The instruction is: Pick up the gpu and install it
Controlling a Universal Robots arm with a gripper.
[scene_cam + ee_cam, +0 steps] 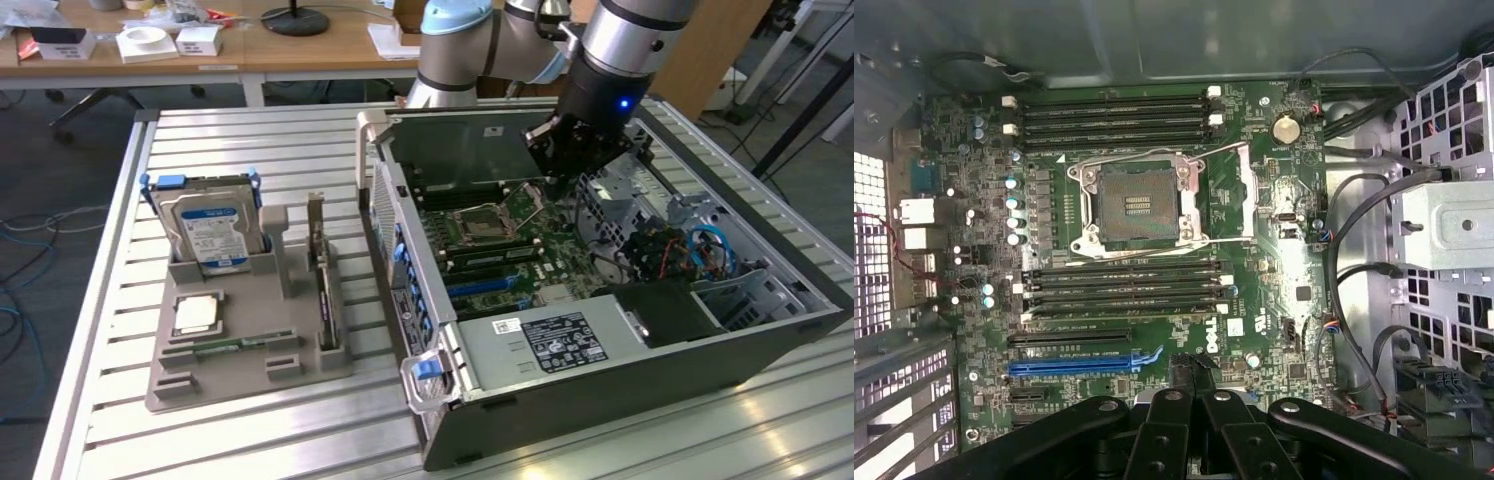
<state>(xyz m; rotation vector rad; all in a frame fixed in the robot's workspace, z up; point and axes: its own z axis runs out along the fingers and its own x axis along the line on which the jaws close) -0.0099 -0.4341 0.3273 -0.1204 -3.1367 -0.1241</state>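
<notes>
1. Your gripper (550,180) hangs inside the open computer case (641,375), high over the motherboard (534,250) and well above the CPU socket (478,225).
2. Its jaws are drawn narrow, the tips nearly together, and you can see nothing held between them.
3. In the wrist view the gripper (1194,368) sits over the board's edge near the blue expansion slot (1084,365), with the CPU socket (1139,205) beyond it.
4. The GPU (324,285) is well apart from your gripper, outside the case on the exterior view's left. It stands on edge in the grey fixture (200,370) on the slatted table (240,150).
5. The card is upright and thin. Its long axis runs from the far side of the exterior view toward the near side, roughly parallel to the case's side wall.
6. A hard drive (214,230) stands in the same fixture, further to the exterior view's left of the GPU.
</notes>
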